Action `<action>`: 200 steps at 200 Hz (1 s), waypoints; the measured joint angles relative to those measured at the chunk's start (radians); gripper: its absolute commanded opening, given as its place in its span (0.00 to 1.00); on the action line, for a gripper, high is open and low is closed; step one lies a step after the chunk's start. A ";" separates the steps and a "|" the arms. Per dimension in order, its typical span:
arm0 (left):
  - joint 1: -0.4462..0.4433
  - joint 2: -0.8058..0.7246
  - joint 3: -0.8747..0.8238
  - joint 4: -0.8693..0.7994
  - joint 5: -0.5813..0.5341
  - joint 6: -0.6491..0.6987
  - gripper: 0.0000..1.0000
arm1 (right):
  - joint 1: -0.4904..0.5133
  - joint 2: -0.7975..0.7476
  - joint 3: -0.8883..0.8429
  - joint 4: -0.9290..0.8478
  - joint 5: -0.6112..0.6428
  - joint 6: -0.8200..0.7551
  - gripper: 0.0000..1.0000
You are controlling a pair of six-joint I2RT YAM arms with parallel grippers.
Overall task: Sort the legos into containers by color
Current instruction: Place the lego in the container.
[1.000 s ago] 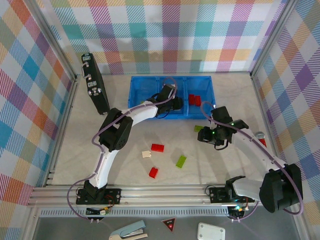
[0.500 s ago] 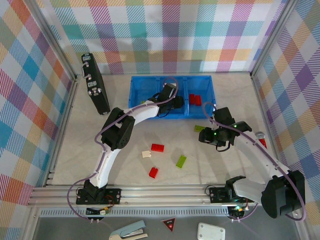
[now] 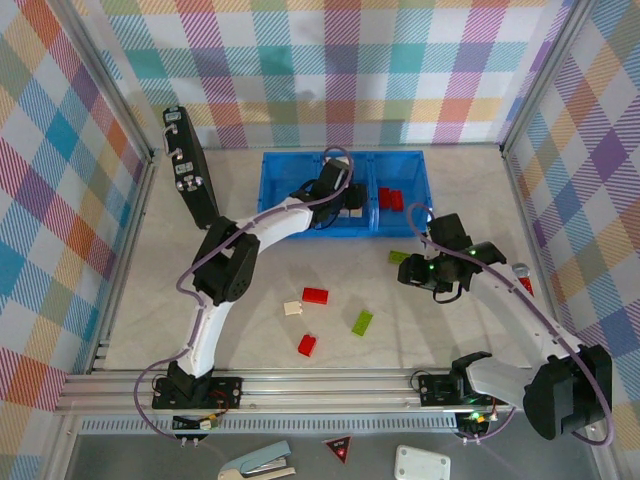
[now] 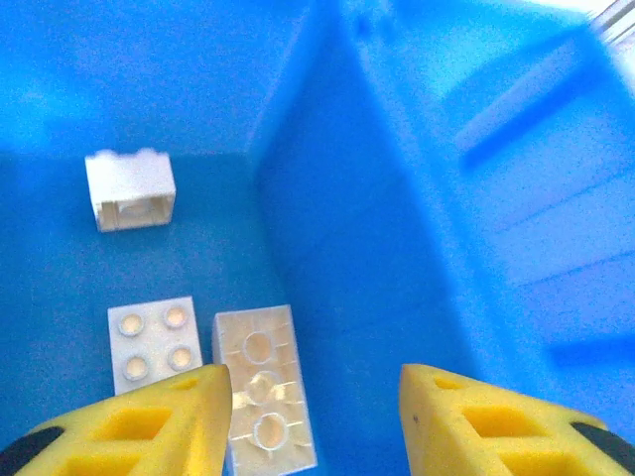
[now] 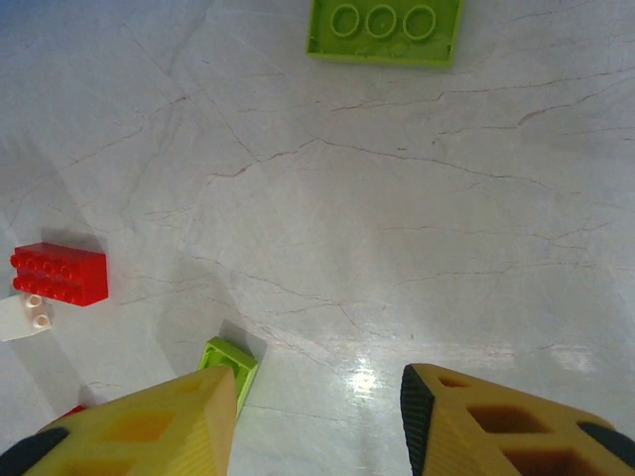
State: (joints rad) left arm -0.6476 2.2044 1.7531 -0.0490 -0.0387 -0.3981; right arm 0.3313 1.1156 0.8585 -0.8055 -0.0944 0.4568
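Observation:
The blue tray [image 3: 290,190] stands at the back of the table. My left gripper [image 3: 347,197] hovers over its middle compartment, jaws open with nothing between them [image 4: 316,416]. Three cream legos lie on that compartment's floor: a small one [image 4: 130,188], a square one [image 4: 154,342] and a long one [image 4: 263,382] beside my left finger. Red legos [image 3: 390,198] sit in the right compartment. My right gripper [image 3: 425,277] is low over the table, open and empty [image 5: 317,416]. A green lego [image 5: 385,30] lies ahead of it and another green one [image 5: 230,362] next to its left finger.
Loose on the table are a red lego [image 3: 315,295], a cream one [image 3: 293,308], a green one [image 3: 362,322] and another red one [image 3: 308,345]. A black upright device [image 3: 190,165] stands left of the tray. A small red-and-white object [image 3: 521,273] lies at the right.
My left gripper has shifted a little toward the back over the tray's middle compartment. The right gripper has barely moved, and the loose legos on the table lie as before.

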 measured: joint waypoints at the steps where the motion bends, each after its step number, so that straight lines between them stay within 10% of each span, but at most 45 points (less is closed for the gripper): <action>1: 0.000 -0.002 -0.001 0.000 0.000 0.000 0.47 | 0.000 0.000 0.000 0.000 0.000 0.000 0.49; 143: 0.003 -0.657 -0.410 -0.371 -0.106 0.109 0.49 | 0.103 -0.013 0.000 -0.024 -0.037 0.067 0.48; 200: 0.164 -0.929 -0.546 -0.579 -0.094 0.146 0.51 | 0.238 0.054 0.047 -0.033 0.008 0.117 0.49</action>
State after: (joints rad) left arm -0.4835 1.2758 1.2072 -0.6285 -0.1329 -0.2516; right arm 0.5690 1.1698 0.9054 -0.8383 -0.0864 0.5743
